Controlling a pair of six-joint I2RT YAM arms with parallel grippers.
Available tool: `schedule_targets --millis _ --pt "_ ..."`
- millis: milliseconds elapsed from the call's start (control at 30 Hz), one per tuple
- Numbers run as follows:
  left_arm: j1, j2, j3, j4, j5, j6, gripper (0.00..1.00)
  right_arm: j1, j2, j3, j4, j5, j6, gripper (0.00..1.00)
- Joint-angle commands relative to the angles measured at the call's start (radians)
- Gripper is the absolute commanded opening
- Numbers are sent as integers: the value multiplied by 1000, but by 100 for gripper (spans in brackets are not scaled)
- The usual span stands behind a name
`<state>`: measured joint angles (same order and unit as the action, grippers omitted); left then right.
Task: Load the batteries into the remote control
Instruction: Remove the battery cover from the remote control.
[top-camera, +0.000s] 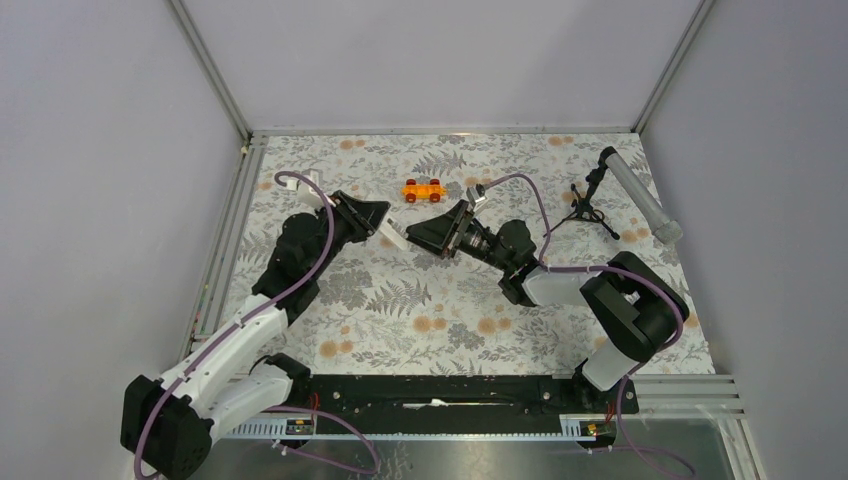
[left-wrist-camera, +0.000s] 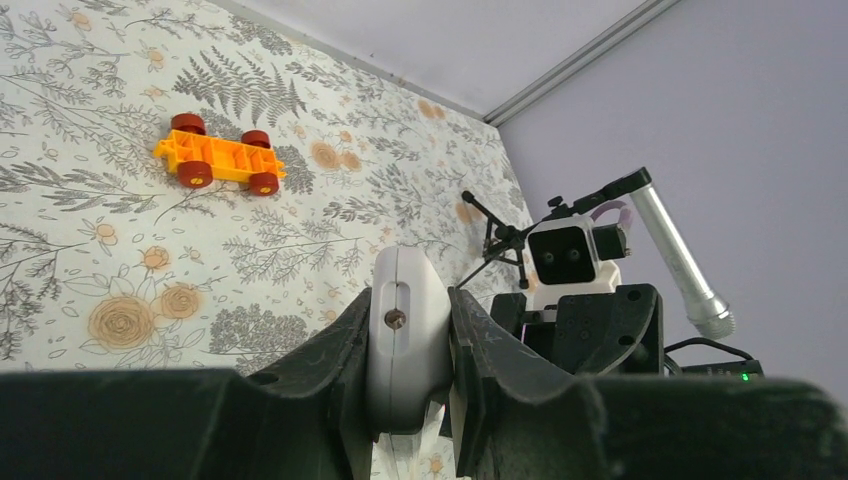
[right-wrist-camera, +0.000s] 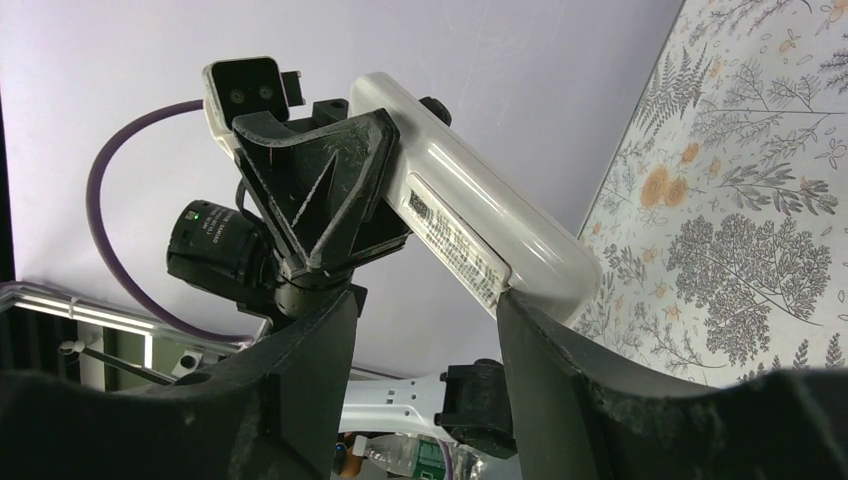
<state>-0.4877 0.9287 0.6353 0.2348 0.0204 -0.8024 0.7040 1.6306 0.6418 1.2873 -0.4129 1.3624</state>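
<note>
- The left hand (left-wrist-camera: 408, 300) is clamped on the remote control (left-wrist-camera: 405, 345). In the left wrist view both black fingers press against its sides, and its rounded end, with a small screw (left-wrist-camera: 396, 318), stands up between them.
- The remote's lower part is cut off by the hand's dark base along the bottom of that frame.
- The right hand (right-wrist-camera: 425, 300) is spread wide and grips nothing. The remote's free end sits just above its right-of-frame finger (right-wrist-camera: 600, 380); I cannot tell whether they touch.
- The right wrist view shows a printed label (right-wrist-camera: 455, 245) along the remote, its print too small to read. The remote's far end sticks out past the left hand's fingers at upper left.
- In the top view the hands meet nose to nose at mid-frame, with the remote only a white sliver between them; its face and back cannot be told apart.
- The orange toy car (top-camera: 423, 190) lies just above the hands in the top view, apart from them.
- The grey tube (top-camera: 640, 195) on its black tripod (top-camera: 588, 208) stands at upper right, near the bench (top-camera: 400, 330) edge.
- A wide stretch of patterned bench runs from the hands down to the black rail (top-camera: 440, 392).
</note>
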Motion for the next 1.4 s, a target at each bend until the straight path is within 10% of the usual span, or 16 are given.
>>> schedule_targets --millis 0,1067,1367 --pt "-52 19 31 -132 64 33 0 0 -65 29 102 1 -27 61" --pt "-52 146 60 -189 -86 118 0 -57 -46 -97 -139 96 -109 62" --pt "-52 194 41 -243 -159 113 0 -135 -89 -157 -397 129 -362 63"
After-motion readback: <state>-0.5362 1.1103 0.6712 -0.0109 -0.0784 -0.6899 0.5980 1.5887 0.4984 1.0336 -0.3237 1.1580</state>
